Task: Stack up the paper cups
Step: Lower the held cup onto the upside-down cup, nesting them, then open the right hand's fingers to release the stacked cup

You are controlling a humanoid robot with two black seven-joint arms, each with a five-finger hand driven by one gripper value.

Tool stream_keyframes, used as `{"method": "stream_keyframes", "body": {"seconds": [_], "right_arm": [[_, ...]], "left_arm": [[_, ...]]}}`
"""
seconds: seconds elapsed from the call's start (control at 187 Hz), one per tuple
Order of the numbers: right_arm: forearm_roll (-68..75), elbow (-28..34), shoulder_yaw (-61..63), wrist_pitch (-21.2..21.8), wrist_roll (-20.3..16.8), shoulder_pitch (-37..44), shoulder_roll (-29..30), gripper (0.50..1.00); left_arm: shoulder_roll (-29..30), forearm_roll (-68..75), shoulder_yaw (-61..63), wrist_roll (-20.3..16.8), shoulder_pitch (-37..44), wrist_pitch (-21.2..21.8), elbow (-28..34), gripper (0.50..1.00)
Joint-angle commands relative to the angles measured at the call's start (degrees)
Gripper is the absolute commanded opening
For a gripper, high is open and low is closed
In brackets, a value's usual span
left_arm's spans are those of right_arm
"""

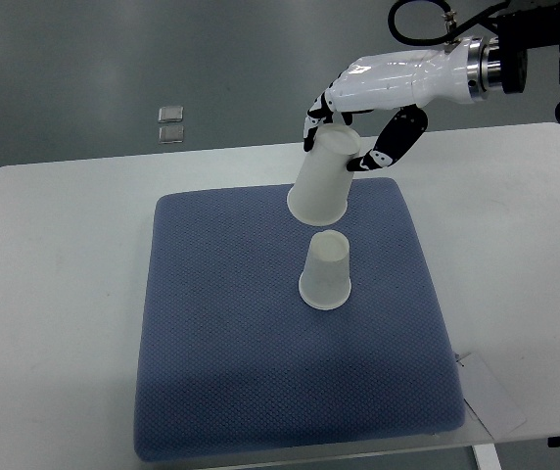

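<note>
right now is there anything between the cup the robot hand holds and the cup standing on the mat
Nothing: in the top view only bare blue mat shows between the held cup, gripped by the right robot hand, and the upside-down cup.

White paper cups (324, 271); blue dimpled mat (221, 343); white table (55, 294); white-black right hand (368, 98).

On the blue textured fabric mat (221, 372) we see just one standing obstacle — an upside-down white paper cup (325, 272) right of the mat's middle. Just above and behind it our right white robot hand (363, 108) grips a second white paper cup (323, 181), mouth tilted downward, and blocks the approach from the far right. The mat's left half and near strip lie bare, as does the white table (55, 294) to the left — open passage there.
</note>
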Motion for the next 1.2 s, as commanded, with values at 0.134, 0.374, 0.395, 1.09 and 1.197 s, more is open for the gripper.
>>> {"method": "stream_keyframes", "body": {"seconds": [0.134, 0.374, 0.395, 1.09, 1.197], "right_arm": [[-0.3, 0.14, -0.49, 1.95, 0.0, -0.98, 0.03, 0.5], [-0.38, 0.14, -0.66, 2.03, 0.0, -1.42, 0.21, 0.5], [-0.38, 0.23, -0.66, 2.12, 0.0, -1.51, 0.29, 0.5], [-0.38, 0.76, -0.57, 2.3, -0.35, -3.97, 1.53, 0.566], [-0.3, 0.76, -0.49, 2.3, -0.36, -4.23, 1.53, 0.705]], "left_arm": [[0.0, 0.0, 0.0, 0.0, 0.0, 0.0, 0.0, 1.0], [0.0, 0.0, 0.0, 0.0, 0.0, 0.0, 0.0, 1.0], [0.0, 0.0, 0.0, 0.0, 0.0, 0.0, 0.0, 1.0], [0.0, 0.0, 0.0, 0.0, 0.0, 0.0, 0.0, 1.0], [0.0, 0.0, 0.0, 0.0, 0.0, 0.0, 0.0, 1.0]]}}
